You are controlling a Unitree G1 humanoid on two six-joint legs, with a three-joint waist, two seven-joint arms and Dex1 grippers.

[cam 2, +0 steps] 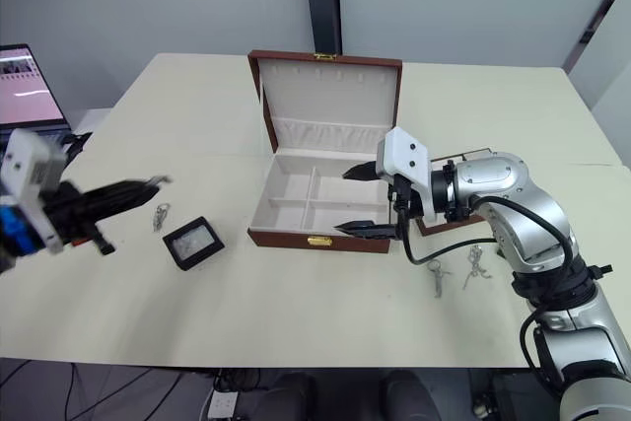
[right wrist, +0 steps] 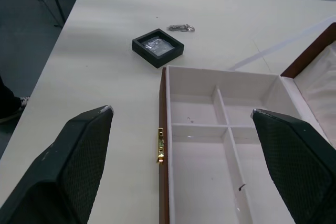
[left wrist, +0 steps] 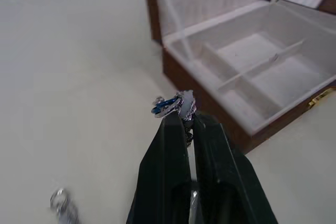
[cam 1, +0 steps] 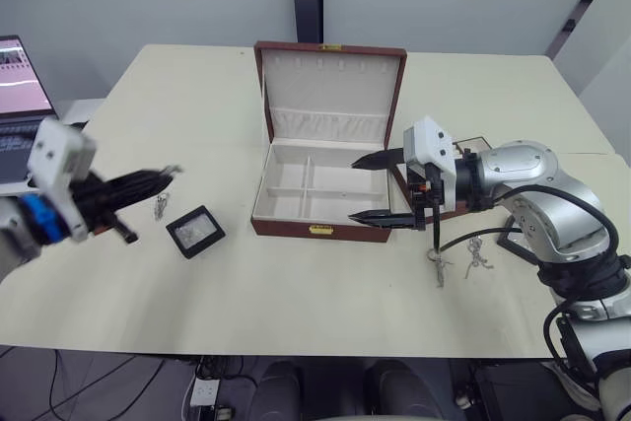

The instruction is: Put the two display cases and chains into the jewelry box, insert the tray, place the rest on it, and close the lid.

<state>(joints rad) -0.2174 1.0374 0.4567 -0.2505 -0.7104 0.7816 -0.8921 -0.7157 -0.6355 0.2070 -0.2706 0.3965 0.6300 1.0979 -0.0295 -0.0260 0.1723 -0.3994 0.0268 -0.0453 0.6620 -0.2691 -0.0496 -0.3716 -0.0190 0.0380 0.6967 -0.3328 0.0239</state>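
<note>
1. Two claws are working at once. My left claw [left wrist: 181, 129] is pinching a small silvery chain [left wrist: 176, 104] with a blue bit between nearly closed fingers, and I am holding it above the surface [cam 1: 197, 76], to the left of the box [cam 1: 325, 229]. I judge I am lifting it clear so that it can be carried over the box's wall without dragging.
2. My right claw [cam 1: 373, 187] is standing wide open and is gripping nothing. It is hovering over the box's right-hand compartments, one finger above the far one and one near the front wall, so it looks free for its next pick.
3. The box is sitting mid-surface with the lid [cam 1: 331, 86] standing upright behind it, which is leaving all four cream compartments open from above. They look nearly empty; I am seeing only a tiny dark speck or two in the wrist view.
4. One display case [cam 1: 195, 231] is lying flat on the surface to the left of the box, apart from it, with another small chain [cam 1: 159, 207] just beside it. I cannot tell where the second case is.
5. The tray [cam 2: 471, 160] is lying to the right of the box, largely behind my right arm, staying out until the lower items are in.
6. More small silvery pieces [cam 1: 456, 263] are lying on the surface to the right of the box, near its front, presumably waiting for the tray.
</note>
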